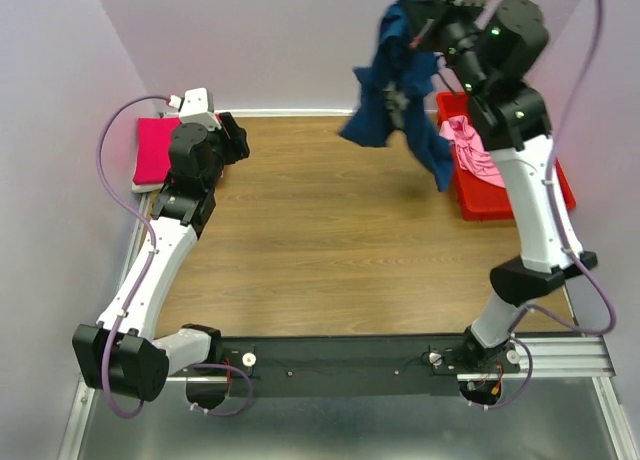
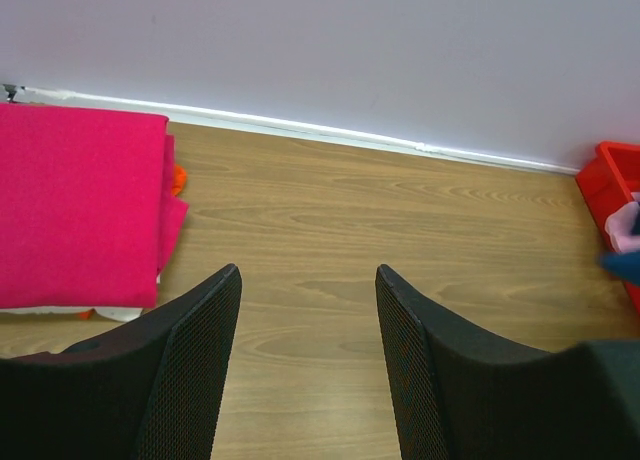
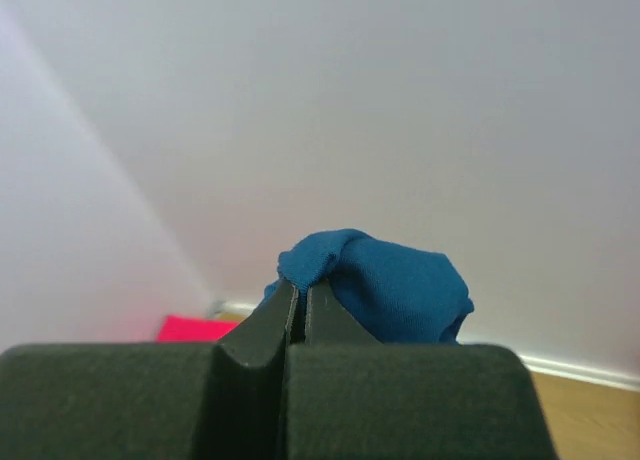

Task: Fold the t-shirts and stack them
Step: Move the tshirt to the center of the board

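My right gripper [image 1: 418, 32] is raised high at the back right and shut on the navy blue t-shirt [image 1: 400, 90], which hangs crumpled in the air above the table; its cloth bulges over the fingertips in the right wrist view [image 3: 385, 285]. Its grey-white print shows. The magenta t-shirt [image 1: 156, 150] lies folded at the far left edge, also in the left wrist view [image 2: 75, 205]. My left gripper [image 1: 238, 140] is open and empty just right of it, well above the table. The light pink t-shirt [image 1: 468, 145] lies crumpled in the red bin.
The red plastic bin [image 1: 505, 195] stands at the far right of the wooden table [image 1: 330, 240]; its corner shows in the left wrist view [image 2: 612, 175]. White walls close the back and both sides. A black rail with the arm bases runs along the near edge.
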